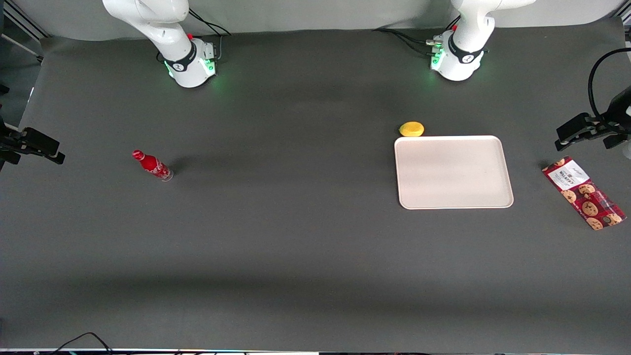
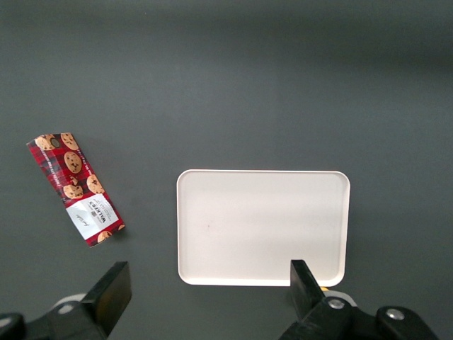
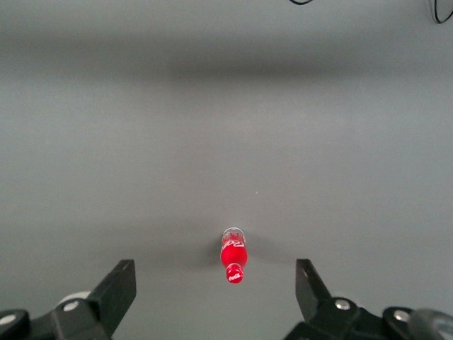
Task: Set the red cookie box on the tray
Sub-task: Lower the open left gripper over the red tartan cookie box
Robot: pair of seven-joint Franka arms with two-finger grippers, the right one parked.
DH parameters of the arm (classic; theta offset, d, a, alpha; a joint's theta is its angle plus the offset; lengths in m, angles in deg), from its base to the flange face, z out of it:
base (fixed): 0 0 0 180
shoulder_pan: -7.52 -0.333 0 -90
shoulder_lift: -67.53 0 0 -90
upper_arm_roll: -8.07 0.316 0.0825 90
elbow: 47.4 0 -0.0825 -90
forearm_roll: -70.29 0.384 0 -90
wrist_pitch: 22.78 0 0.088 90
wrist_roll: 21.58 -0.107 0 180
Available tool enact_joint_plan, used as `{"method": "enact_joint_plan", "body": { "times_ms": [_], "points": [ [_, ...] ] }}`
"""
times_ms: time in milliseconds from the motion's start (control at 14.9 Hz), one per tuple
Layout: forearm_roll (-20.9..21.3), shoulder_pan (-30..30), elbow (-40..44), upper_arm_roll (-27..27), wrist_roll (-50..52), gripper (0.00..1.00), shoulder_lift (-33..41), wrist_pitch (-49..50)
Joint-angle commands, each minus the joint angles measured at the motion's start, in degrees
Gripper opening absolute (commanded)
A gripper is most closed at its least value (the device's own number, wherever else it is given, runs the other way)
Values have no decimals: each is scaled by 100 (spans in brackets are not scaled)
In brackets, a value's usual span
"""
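Note:
The red cookie box (image 1: 583, 192) lies flat on the table toward the working arm's end, beside the tray (image 1: 452, 172) and apart from it. Its white label end points away from the front camera. The wrist view shows the same red cookie box (image 2: 75, 188) and the bare cream-white tray (image 2: 263, 226). My left gripper (image 2: 209, 290) hangs high above the table, open, with nothing between its fingers (image 2: 113, 292); it is over the tray's edge farthest from the front camera. The gripper is in the front view.
A yellow lemon (image 1: 411, 129) sits against the tray's edge farthest from the front camera. A small red bottle (image 1: 152, 165) lies toward the parked arm's end. In the front view, my left gripper shows near the cookie box at the table's edge.

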Motion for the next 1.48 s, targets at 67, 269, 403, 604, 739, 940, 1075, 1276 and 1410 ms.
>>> {"method": "enact_joint_plan", "body": {
  "times_ms": [67,269,403,604,739,940,1075,1276,1410],
  "points": [
    [-70,11,-89,16,-80,100,86,62],
    [-61,-6,-132,51,-72,100,25,62],
    [-8,-51,-307,191,60,100,7,54],
    [18,-51,-405,639,78,100,-89,-26],
    [18,-51,-484,946,78,100,-169,-43],
    [18,-59,-1000,1579,-18,100,-187,-612],
    [1,-59,-1362,1922,-124,100,-204,-1017],
    [9,-129,-1644,2169,-133,100,-484,-1597],
    [9,-252,-1671,2284,-212,100,-879,-2054]
  ]
}}
